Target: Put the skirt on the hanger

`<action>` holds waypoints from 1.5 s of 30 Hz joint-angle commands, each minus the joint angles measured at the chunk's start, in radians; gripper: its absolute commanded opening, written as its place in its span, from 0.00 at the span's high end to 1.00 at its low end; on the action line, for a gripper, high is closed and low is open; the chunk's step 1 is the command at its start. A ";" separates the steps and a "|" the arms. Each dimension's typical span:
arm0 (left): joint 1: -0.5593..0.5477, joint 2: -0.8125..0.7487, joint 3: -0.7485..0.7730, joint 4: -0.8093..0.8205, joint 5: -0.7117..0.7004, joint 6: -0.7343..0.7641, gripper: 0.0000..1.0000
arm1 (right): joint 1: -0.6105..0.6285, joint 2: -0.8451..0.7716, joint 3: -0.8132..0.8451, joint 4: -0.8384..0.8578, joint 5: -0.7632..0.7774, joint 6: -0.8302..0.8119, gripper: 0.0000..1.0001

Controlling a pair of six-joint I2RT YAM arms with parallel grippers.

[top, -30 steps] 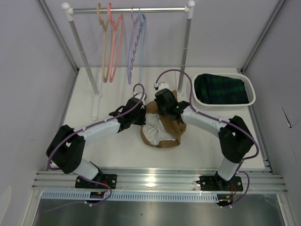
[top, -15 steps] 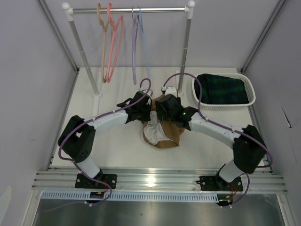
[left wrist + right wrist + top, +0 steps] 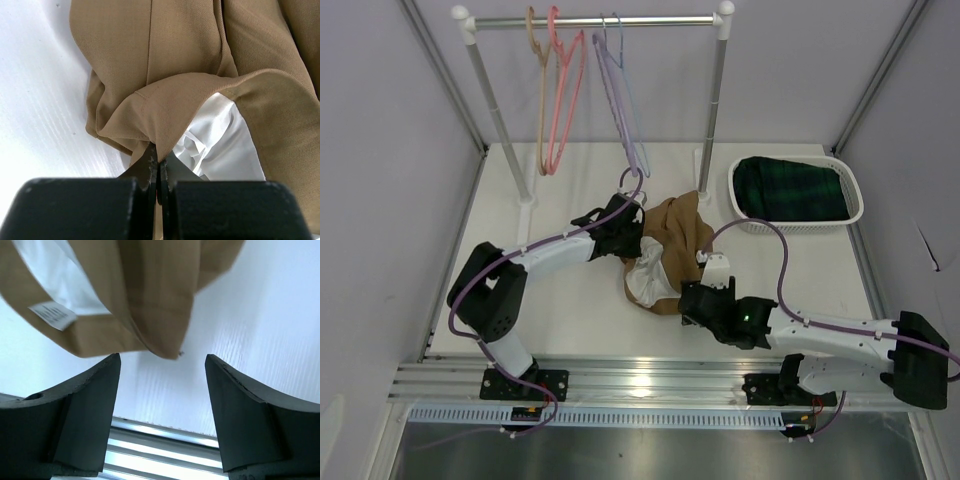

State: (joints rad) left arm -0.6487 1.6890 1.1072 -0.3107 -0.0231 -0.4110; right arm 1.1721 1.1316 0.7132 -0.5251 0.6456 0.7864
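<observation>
The tan-brown skirt (image 3: 672,243) lies crumpled in the middle of the table, its whitish lining (image 3: 646,281) showing on the near left. My left gripper (image 3: 628,240) is shut on a fold of the skirt's (image 3: 175,75) waist edge, and the left wrist view shows the cloth pinched between the fingertips of that gripper (image 3: 159,162). My right gripper (image 3: 692,306) stands open just off the skirt's near edge, with nothing between its fingers (image 3: 95,395). The skirt's waist edge lies just ahead of them. The pale lavender-blue hanger (image 3: 632,130) hangs tilted on the rail.
The rail (image 3: 590,20) also carries a scalloped lavender hanger (image 3: 610,85), a pink hanger (image 3: 565,95) and a tan hanger (image 3: 538,90). A white basket (image 3: 853,212) with dark green plaid cloth (image 3: 790,190) stands at the right. An aluminium rail (image 3: 160,440) runs along the table's near edge.
My right gripper has let go of the skirt, opened and drawn back toward the near edge. The skirt has slumped flatter. The two lavender hangers have swung to a tilt.
</observation>
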 commanded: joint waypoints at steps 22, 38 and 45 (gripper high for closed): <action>-0.006 -0.112 -0.013 -0.030 0.015 -0.012 1.00 | -0.154 0.091 -0.135 0.508 0.062 -0.150 0.90; -0.005 -0.607 0.227 -0.386 -0.149 0.054 1.00 | -0.129 -0.017 0.710 -0.081 0.029 -0.389 1.00; 0.036 -0.586 0.517 -0.482 -0.201 0.104 1.00 | -0.150 0.173 1.109 -0.180 0.025 -0.513 1.00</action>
State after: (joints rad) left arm -0.6407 1.0752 1.5181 -0.7506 -0.1799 -0.3534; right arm 1.0458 1.2346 1.7012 -0.6559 0.6621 0.3614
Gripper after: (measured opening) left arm 0.010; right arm 0.030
